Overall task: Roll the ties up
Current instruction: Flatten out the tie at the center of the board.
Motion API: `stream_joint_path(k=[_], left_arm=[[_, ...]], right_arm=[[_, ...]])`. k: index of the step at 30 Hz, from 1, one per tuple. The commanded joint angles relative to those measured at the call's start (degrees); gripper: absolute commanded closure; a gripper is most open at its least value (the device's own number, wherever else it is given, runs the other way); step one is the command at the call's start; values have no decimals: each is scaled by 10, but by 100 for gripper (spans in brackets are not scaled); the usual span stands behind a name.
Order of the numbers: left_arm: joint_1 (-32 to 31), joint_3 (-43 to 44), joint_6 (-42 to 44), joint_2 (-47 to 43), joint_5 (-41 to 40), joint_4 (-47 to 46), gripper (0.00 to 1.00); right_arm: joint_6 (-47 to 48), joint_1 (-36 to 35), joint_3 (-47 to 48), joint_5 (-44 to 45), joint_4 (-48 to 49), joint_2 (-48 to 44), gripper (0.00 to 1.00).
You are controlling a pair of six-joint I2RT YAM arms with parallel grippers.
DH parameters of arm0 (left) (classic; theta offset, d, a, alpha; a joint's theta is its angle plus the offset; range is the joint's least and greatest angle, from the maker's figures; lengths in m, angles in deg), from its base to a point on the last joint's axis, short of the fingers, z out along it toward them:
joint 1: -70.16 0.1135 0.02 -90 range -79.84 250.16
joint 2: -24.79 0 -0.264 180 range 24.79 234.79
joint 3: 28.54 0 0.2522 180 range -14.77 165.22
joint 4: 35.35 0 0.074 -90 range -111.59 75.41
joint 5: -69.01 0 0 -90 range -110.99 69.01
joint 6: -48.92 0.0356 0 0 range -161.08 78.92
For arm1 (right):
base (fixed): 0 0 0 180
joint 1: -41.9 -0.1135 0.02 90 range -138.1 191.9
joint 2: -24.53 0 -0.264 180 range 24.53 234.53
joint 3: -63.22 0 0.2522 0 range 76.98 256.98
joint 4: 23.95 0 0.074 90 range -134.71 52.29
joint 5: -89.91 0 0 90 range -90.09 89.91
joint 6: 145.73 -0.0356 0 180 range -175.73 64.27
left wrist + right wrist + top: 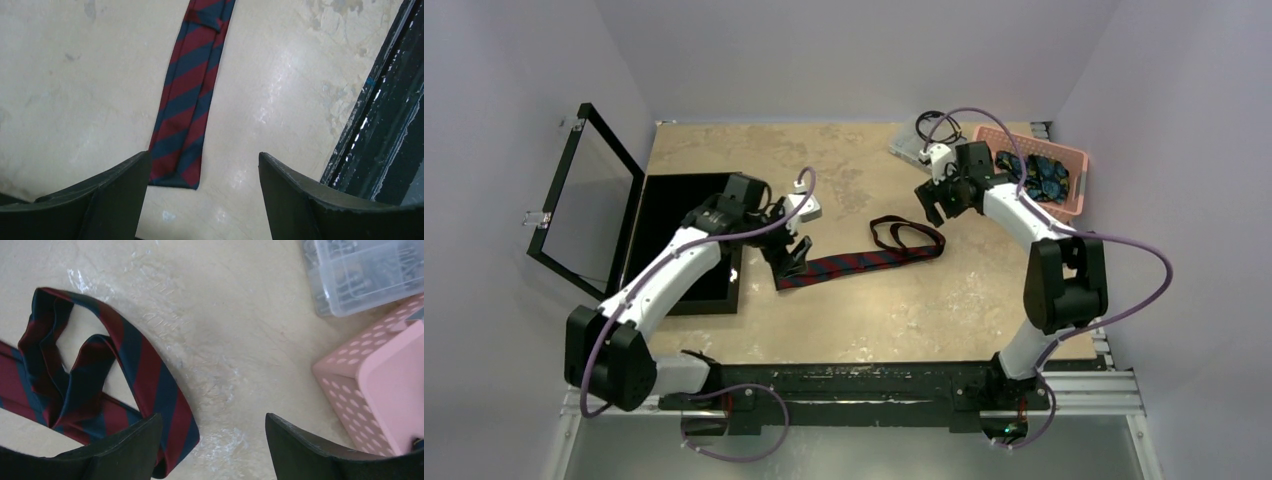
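The striped tie (864, 258) lies flat on the table (874, 330), between the two arms. Its straight end points toward the left claw (792, 255), and its other end makes a loose loop near the right claw (934, 207). More ties (1036, 175), dark blue ones, wait in the pink basket (1076, 203) at the far right. Both claws stand wide and hold nothing. The left one hovers over the straight end, and the right one is just beside the loop. I judge that the rolling has not begun, and the step in hand is to take one end. Next, I think the loop needs to be pulled straight, and the left claw must go down and pinch the end cleanly.
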Motion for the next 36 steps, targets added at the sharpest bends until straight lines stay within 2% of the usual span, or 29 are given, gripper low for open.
stream_joint_path(k=[1,5,10,14,17,22,27,29,33,36], left_arm=[[-43,81,12,61,-7,-35,23],[-45,101,-32,80,21,-54,22],[-44,34,-90,41,3,-150,12],[-44,-14,-163,22,-29,-266,11],[-44,-11,-185,39,-26,-290,12],[-45,18,-185,83,-7,-294,14],[-54,-25,-144,82,-16,-377,14],[-72,-53,-66,78,-37,-418,14],[-122,-75,106,90,-68,-422,17],[-159,-62,219,120,-78,-393,21]], right_arm=[[25,-15,-17,-19,-13,2,24],[38,-15,1,3,-5,50,22],[38,-16,7,-1,18,92,25],[22,-23,2,-26,42,111,42],[7,-34,3,-39,52,111,52],[-8,-46,15,-93,52,110,76],[-44,-48,50,-212,38,117,95],[-67,-48,62,-243,38,128,96],[-92,-48,99,-276,21,164,84],[-117,-48,123,-287,20,179,60]])
